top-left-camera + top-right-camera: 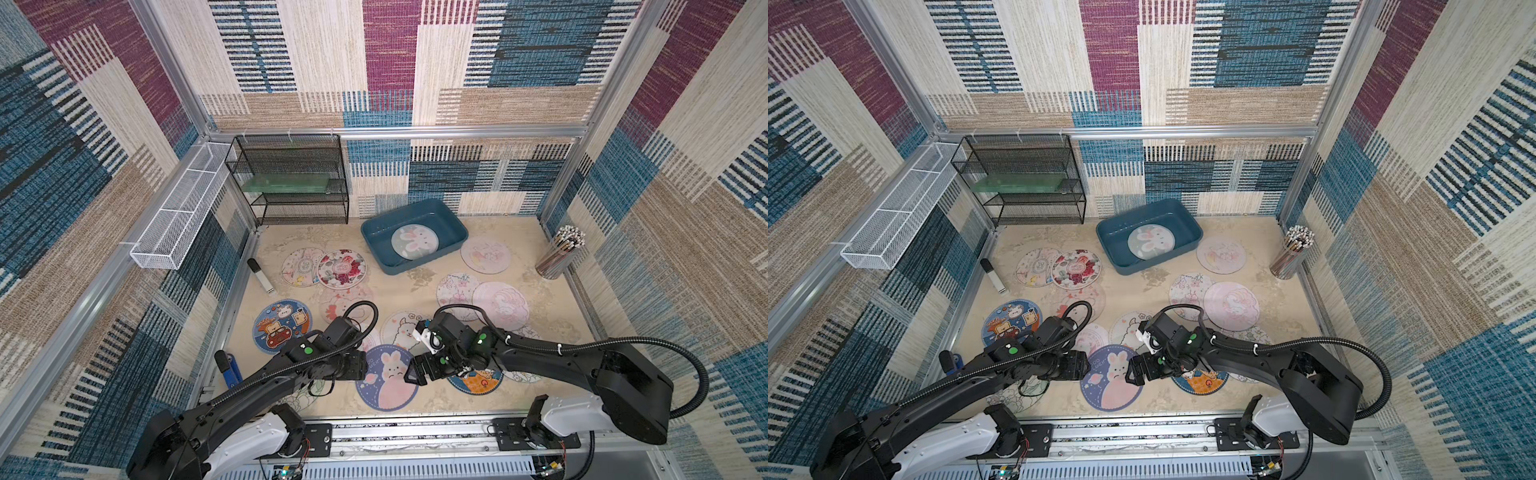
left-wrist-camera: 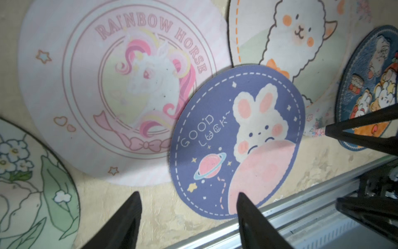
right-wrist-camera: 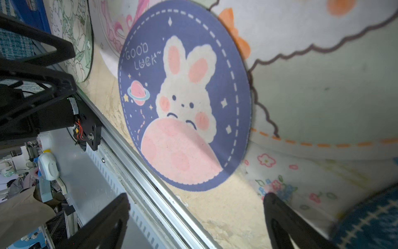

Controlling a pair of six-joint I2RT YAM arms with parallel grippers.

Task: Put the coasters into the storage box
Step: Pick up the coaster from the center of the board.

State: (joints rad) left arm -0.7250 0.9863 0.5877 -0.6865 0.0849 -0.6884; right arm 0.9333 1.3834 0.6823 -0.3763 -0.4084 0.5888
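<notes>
The task looks barely begun. One pale round bunny-print coaster (image 1: 414, 242) lies inside the shallow teal plastic storage box (image 1: 376, 249) at the far edge of the bench (image 1: 399, 286), and a dozen or so others lie scattered outside it. The left gripper (image 2: 187, 195) and right gripper (image 3: 196, 195) are both spread and empty, flanking the purple round bunny coaster (image 1: 388, 380) by the near edge.

I'm looking at the purple bunny coaster (image 2: 237, 140), and it's showing a matt, finely fuzzy cloth face, while the storage box (image 1: 374, 241) is gleaming like smooth, glossy plastic. The table (image 1: 415, 291) is reading as mottled, rough-looking beige. The black rack (image 1: 291, 174) and white basket (image 1: 178, 216) are showing as coated wire mesh, the front rail (image 2: 301, 207) as brushed bare metal, the left hand (image 2: 188, 194) as matt black plastic.
</notes>
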